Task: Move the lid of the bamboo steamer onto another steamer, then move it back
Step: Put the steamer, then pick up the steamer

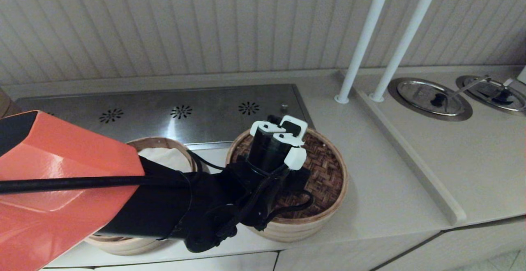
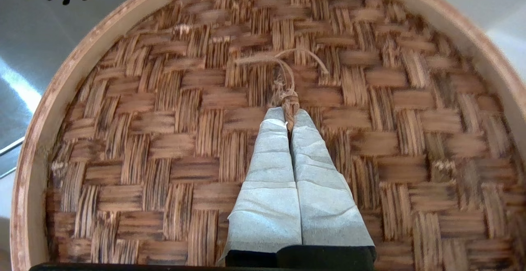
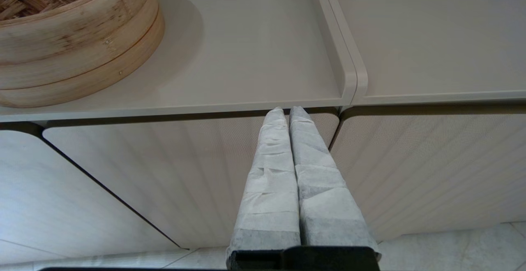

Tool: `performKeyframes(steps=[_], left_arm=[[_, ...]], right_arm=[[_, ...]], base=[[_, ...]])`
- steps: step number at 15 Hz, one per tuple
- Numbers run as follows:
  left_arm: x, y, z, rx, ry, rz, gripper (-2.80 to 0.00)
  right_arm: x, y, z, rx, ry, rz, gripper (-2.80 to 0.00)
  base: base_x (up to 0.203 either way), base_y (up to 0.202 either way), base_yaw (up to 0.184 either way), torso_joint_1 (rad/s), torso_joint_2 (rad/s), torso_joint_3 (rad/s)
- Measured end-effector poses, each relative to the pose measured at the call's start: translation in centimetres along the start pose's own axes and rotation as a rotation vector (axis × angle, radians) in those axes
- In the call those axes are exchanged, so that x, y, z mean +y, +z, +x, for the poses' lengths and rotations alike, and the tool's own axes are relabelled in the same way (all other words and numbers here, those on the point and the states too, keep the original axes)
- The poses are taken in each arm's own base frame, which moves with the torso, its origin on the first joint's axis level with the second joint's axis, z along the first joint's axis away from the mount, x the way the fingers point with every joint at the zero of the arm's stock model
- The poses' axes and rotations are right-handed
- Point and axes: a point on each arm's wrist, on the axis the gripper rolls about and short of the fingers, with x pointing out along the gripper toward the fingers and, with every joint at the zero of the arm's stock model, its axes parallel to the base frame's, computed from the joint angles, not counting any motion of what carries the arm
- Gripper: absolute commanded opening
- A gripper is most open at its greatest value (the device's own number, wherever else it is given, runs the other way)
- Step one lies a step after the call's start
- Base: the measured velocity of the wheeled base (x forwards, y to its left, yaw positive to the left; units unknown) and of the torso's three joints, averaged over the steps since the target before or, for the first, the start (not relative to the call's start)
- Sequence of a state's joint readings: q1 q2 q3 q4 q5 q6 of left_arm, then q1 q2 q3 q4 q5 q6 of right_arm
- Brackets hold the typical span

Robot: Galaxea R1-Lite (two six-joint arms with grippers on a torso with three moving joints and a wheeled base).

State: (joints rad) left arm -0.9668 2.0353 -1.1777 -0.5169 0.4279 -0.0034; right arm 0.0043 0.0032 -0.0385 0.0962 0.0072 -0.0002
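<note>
My left hand (image 2: pixel 290 116) is over the middle of the lid (image 2: pixel 172 139), its two wrapped fingers (image 2: pixel 271 168) pinched together on the small woven loop (image 2: pixel 287 94), and the lid sits on a steamer (image 1: pixel 294 226) on the bench (image 1: pixel 382 197). My right hand (image 3: pixel 287 112) hangs off the bench's front edge, fingers pressed together on nothing, with that steamer off to its side.

The bamboo steamer lid (image 1: pixel 324 172) lies flat on a pale bamboo basket at the counter's near edge, right of center. Its brown herringbone weave faces up inside a pale rim, and I pinch its small woven loop (image 2: pixel 287 94) at the middle.
</note>
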Motion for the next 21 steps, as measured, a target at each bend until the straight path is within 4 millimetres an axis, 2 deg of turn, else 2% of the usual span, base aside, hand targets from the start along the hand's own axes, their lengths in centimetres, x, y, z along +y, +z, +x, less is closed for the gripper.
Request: performKeyframes(steps=[3, 4, 9, 13, 15, 17, 21], left_arm=[[0.1, -0.2, 0.0, 0.019, 0.004, 0.008, -2.80], [0.1, -0.3, 0.0, 0.020, 0.014, 0.009, 0.00], [0.6, 0.5, -0.7, -0.006, 0.041, -0.007, 0.00], [3.0, 2.9, -2.7, -0.069, 0.080, -0.051, 0.00], [5.1, 3.9, -4.4, -0.097, 0.118, -0.074, 0.00], [8.1, 3.9, -6.7, -0.106, 0.176, -0.095, 0.00], [14.8, 1.7, -12.5, -0.095, 0.334, -0.142, 0.00]], right_arm=[[0.0, 0.0, 0.0, 0.000, 0.000, -0.001, -2.80], [0.0, 0.0, 0.0, 0.000, 0.000, 0.000, -2.80], [0.0, 0.0, 0.0, 0.000, 0.000, 0.000, -2.80], [0.0, 0.0, 0.0, 0.000, 0.000, -0.001, -2.80], [0.0, 0.0, 0.0, 0.000, 0.000, 0.000, -2.80], [0.0, 0.0, 0.0, 0.000, 0.000, 0.000, -2.80], [0.0, 0.0, 0.0, 0.000, 0.000, -0.001, -2.80]], base=[[0.000, 0.000, 0.000, 0.000, 0.00, 0.000], [0.000, 0.000, 0.000, 0.000, 0.00, 0.000], [0.000, 0.000, 0.000, 0.000, 0.00, 0.000], [0.000, 0.000, 0.000, 0.000, 0.00, 0.000], [0.000, 0.000, 0.000, 0.000, 0.00, 0.000], [0.000, 0.000, 0.000, 0.000, 0.00, 0.000], [0.000, 0.000, 0.000, 0.000, 0.00, 0.000]])
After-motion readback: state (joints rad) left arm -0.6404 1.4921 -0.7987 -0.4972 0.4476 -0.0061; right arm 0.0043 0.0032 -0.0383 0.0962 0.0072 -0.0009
